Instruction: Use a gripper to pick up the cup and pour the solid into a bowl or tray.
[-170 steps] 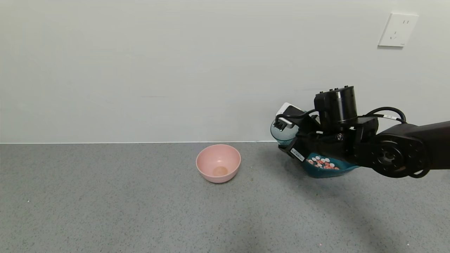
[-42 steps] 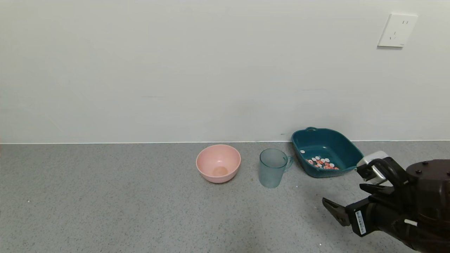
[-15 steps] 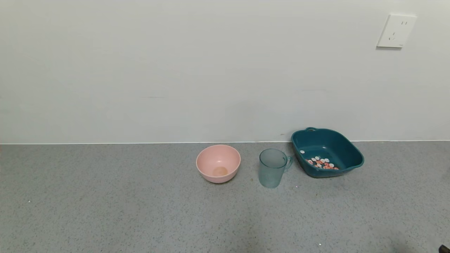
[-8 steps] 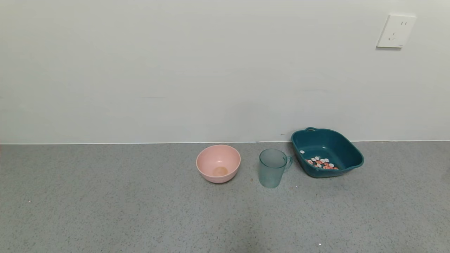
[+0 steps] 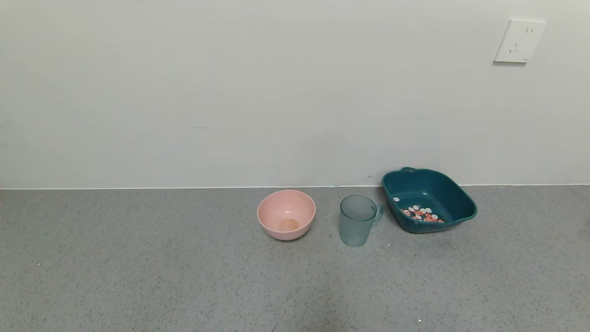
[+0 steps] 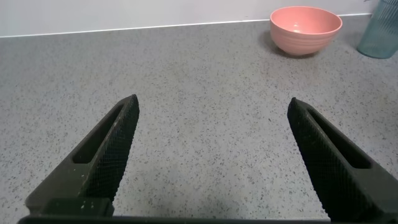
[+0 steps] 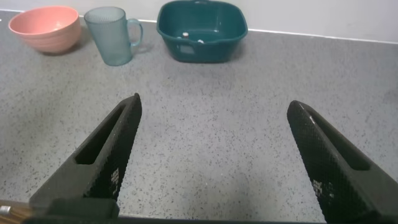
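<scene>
Right hand [image 7: 211, 155] spread, empty; cup [image 7: 112, 35] upright well beyond, beside basin [image 7: 202, 30].

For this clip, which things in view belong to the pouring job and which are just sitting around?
Part of the job:
- cup, upright on the counter
- beads, lying in the basin
- teal basin
- right gripper, open, away from the cup

Just there:
- pink bowl
- wall socket
- left gripper, open, parked
</scene>
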Controlling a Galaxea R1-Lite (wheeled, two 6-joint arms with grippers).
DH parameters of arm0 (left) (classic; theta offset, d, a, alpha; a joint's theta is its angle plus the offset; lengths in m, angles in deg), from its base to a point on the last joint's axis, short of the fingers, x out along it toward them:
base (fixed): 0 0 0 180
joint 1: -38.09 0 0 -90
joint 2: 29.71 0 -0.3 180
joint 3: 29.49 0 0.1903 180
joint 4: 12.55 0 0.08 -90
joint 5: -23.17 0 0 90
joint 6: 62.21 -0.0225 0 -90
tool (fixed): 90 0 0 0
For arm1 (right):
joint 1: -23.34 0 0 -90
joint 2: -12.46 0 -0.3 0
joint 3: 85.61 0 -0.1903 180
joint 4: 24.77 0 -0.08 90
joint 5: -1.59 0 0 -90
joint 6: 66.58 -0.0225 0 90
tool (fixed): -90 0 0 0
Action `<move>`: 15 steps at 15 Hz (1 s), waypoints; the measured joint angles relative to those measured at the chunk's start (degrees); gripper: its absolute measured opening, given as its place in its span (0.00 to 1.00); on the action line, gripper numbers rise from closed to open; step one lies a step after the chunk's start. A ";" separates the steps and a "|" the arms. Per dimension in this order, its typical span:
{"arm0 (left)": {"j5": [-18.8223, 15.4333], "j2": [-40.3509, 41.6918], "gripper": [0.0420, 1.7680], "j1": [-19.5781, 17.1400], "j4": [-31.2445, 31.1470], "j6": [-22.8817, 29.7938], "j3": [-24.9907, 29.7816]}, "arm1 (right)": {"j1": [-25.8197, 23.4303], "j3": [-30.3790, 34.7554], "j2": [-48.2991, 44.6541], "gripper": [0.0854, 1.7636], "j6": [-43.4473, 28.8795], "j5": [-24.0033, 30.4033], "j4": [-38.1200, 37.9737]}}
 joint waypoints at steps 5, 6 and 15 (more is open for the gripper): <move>-0.02 0.00 0.97 0.00 0.00 -0.02 0.00 | -0.44 1.02 -6.45 0.96 0.02 -0.24 0.39; -0.02 0.00 0.97 0.00 -0.02 0.00 0.00 | -0.46 1.37 -7.03 0.96 -0.01 -0.39 1.23; 0.00 0.00 0.97 0.00 0.00 -0.02 0.02 | -0.60 9.26 -8.05 0.96 0.18 -0.72 16.23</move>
